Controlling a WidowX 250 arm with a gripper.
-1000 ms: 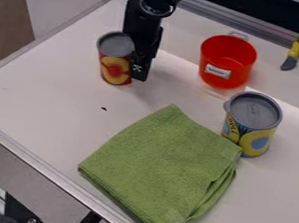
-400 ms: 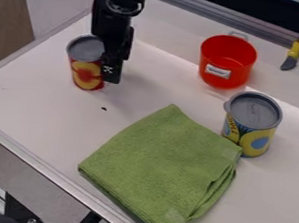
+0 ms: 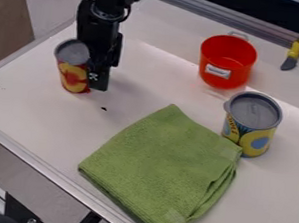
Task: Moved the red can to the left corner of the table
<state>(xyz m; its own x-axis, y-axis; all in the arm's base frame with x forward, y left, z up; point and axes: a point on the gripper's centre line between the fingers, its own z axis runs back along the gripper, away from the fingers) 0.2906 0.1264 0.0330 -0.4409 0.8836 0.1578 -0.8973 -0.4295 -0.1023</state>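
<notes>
The gripper (image 3: pixel 98 78) hangs low over the left part of the white table (image 3: pixel 28 103), against the right side of the red can (image 3: pixel 74 77) and covering part of that edge. This can is upright, with a grey lid and a yellow-and-red label, and stands near the table's left edge. Whether it is held or only touched from the side cannot be made out.
A green cloth (image 3: pixel 166 170) lies folded at the front middle. To its right stands a yellow-and-blue can (image 3: pixel 250 126). Behind are a red pot (image 3: pixel 226 64) and a yellow-handled knife (image 3: pixel 293 54). A metal rail (image 3: pixel 209 13) runs along the back.
The gripper and the red can have moved together to the left and slightly toward the front. The cloth, the other can, the pot and the knife have stayed in place.
</notes>
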